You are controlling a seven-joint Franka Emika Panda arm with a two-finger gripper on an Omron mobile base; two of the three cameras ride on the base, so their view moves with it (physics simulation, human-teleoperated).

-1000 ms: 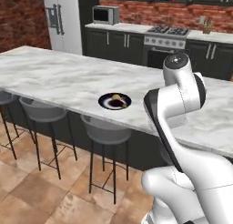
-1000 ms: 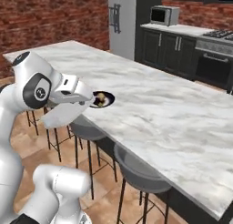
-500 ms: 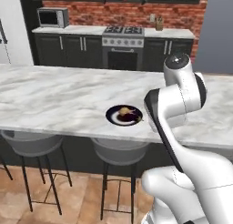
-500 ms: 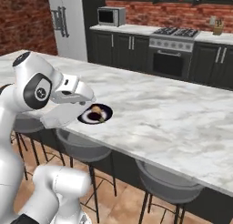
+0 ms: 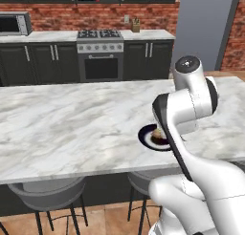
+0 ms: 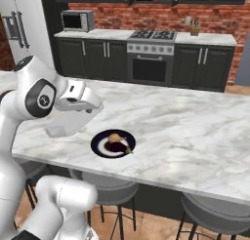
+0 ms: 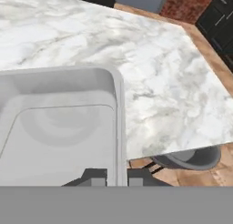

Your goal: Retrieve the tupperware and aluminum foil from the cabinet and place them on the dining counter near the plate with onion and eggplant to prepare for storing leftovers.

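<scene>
Over the dining counter (image 6: 195, 131), jaws clamp the tupperware (image 6: 68, 124).

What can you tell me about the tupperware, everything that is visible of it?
The tupperware is a shallow, pale grey-white container of smooth plastic look, rectangular with rounded corners and a raised rim. It looks empty. The claw is shut on its rim, one finger on each side of the wall. In the right base view it hangs slightly tilted above the dining counter, left of the plate and apart from it. Whether its underside touches the counter cannot be told.
</scene>
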